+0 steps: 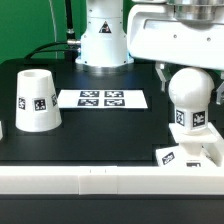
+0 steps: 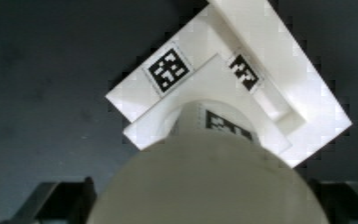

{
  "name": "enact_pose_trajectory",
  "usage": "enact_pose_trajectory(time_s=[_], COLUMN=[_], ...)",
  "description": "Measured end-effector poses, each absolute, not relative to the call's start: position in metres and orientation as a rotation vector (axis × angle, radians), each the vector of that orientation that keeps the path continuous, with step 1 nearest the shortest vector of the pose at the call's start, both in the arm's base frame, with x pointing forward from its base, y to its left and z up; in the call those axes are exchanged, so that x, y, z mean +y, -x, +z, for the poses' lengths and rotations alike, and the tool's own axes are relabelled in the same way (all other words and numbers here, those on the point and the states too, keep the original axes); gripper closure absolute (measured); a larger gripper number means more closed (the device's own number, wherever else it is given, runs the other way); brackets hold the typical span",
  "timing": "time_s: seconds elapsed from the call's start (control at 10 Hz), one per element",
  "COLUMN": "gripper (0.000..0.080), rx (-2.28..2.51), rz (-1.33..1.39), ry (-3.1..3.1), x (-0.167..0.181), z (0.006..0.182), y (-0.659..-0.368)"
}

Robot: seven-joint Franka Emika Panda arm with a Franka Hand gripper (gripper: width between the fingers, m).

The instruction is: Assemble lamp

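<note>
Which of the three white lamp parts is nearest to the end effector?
The rounded bulb, directly under the end effector; the base lies below it, the shade far off at the exterior view's left.

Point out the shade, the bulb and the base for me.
shade [image 1: 35,85], exterior view, side wall above its tag.
bulb [image 1: 188,92], exterior view, rounded upper front.
base [image 1: 198,151], exterior view, top face beside its tag.

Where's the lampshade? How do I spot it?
Look at the black table, then find the marker board in the middle. To the exterior view's left of it stands the shade. It is the big cup shape, wider at the bottom, unlike the round bulb.
</note>
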State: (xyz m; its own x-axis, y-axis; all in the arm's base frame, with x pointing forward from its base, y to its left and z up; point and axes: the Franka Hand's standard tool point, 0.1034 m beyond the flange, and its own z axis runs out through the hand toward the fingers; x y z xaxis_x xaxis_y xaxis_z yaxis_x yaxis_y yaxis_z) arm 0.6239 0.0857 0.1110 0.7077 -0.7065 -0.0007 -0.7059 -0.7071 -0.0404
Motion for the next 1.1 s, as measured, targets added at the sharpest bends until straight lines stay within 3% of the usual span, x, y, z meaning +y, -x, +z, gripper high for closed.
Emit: enact_pose_trajectory(time_s=[0.3, 0.4, 0.5, 1.1], gripper=[0.0222, 0.0129, 0.0109, 0.0101], rx=[1.141, 1.046, 0.99, -0.173], rz=[-0.024, -0.027, -0.03, -0.049], ry=[2.887, 2.923, 2.943, 3.112], x=[0.0875, 0.0874, 0.0891, 0.0897], z=[0.1107, 0.1112, 0.112, 0.1137], y=[-0.6236, -0.6237, -0.6238, -0.625])
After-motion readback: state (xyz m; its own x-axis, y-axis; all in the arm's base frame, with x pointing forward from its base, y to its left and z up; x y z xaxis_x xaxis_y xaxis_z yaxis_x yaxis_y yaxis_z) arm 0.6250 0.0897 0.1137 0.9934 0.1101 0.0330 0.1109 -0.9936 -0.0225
